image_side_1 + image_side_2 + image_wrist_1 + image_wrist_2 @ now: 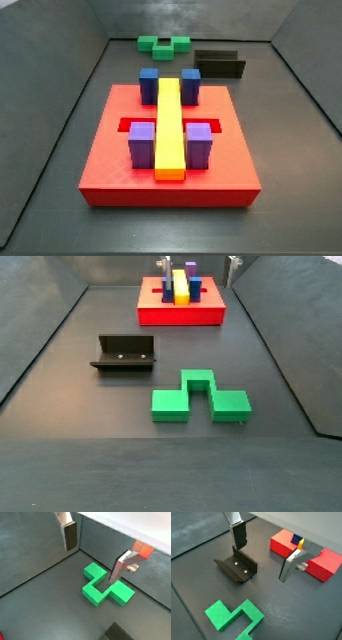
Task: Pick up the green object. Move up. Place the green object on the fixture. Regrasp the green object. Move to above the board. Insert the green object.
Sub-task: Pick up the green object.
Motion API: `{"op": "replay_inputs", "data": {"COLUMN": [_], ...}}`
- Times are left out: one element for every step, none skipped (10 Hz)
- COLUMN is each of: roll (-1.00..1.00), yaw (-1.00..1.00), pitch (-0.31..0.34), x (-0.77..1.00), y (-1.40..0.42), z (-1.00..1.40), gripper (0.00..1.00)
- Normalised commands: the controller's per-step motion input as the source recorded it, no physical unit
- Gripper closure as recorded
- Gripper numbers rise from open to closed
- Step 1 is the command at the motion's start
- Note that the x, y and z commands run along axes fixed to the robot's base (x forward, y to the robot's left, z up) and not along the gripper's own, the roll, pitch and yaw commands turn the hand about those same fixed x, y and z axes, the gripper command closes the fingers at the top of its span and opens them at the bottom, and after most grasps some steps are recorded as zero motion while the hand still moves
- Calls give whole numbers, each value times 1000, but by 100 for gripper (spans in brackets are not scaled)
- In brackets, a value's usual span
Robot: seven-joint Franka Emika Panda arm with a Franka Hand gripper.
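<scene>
The green object [198, 399], a stepped block with a raised centre, is seen lying flat on the dark floor, untouched, just beside the fixture [126, 354]. The red board [168, 150], loaded with a yellow bar and blue and purple blocks, is set well apart from the fixture. The gripper [93, 552] is held open above the green object.

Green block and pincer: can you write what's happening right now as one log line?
pincer: open, above floor, holding nothing | green block: on floor, untouched | fixture: empty | red board: green block not in yet
</scene>
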Motion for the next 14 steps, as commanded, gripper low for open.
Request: {"op": "replay_inputs", "data": {"roll": [64, -9, -84, -59, 54, 71, 20, 0, 0, -99, -196, -217, -214, -157], "yaw": [0, 0, 0, -37, -100, -111, -40, 0, 0, 0, -26, -14, -6, -31], "pitch": [0, 93, 194, 209, 0, -60, -164, -270, -301, -354, -394, -381, -323, -254], "x": [320, 803, 897, 949, 449, 274, 211, 54, 0, -103, -237, -274, -206, -314], "y": [349, 629, 446, 163, -66, -80, -3, 0, 134, 251, 231, 214, 143, 109], "z": [-397, -566, -594, -534, -983, -1000, -886, -663, -580, -474, -354, -357, -257, -29], "gripper": [0, 0, 0, 0, 0, 0, 0, 0, 0, 0, 0, 0, 0, 0]}}
